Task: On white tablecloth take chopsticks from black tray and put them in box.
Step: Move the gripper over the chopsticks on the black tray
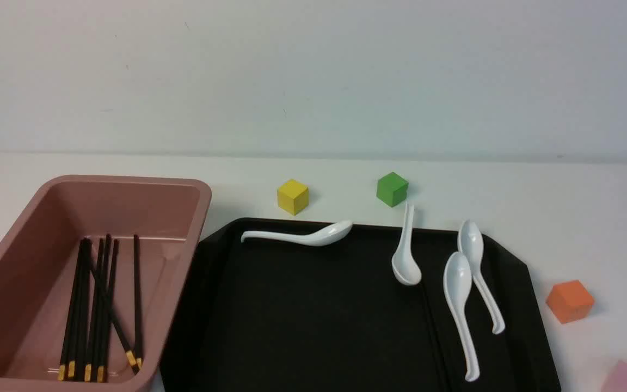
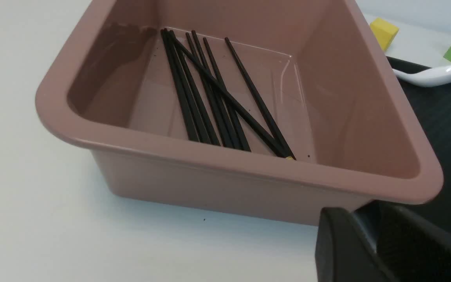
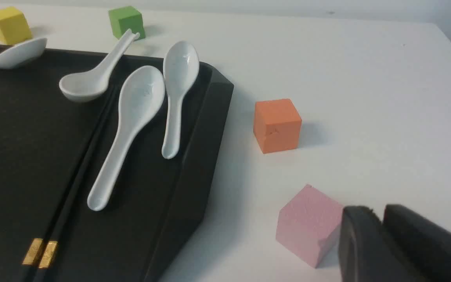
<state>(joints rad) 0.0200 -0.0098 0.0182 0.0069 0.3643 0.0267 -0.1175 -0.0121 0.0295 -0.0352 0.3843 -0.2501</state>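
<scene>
1. One plain white tablecloth (image 1: 564,207) covers the whole table. My right hand has bare cloth ahead of it and to its right, so I have plenty of room to swing there.
2. Left of the right hand lies the large flat matte black tray (image 1: 319,316). Its raised rim and cut corner stand between the hand and anything on it.
3. Across the tray from the right hand, straight ahead of my left hand, sits the deep dusty-pink plastic box (image 1: 128,182). A bundle of black gold-banded chopsticks (image 1: 96,305) lies flat on its floor.
4. Four white soup spoons share the tray. The longest white spoon (image 3: 131,117) lies just beside my target, and I cannot tell whether they touch.
5. My target is the loose pair of thin black chopsticks (image 3: 40,252) on the tray, left of the right hand. Their banded ends are nearest the hand and their long axis runs away from it. I judge the right arm the nearer one, with a leftward carry over the tray to the box.
6. A pale pink cube (image 3: 307,223) sits just ahead of the right hand and an orange cube (image 3: 277,124) farther ahead. Both are off that leftward path.
7. The right gripper (image 3: 380,215) has its fingers drawn together on nothing, and the left gripper (image 2: 366,219) looks the same.
</scene>
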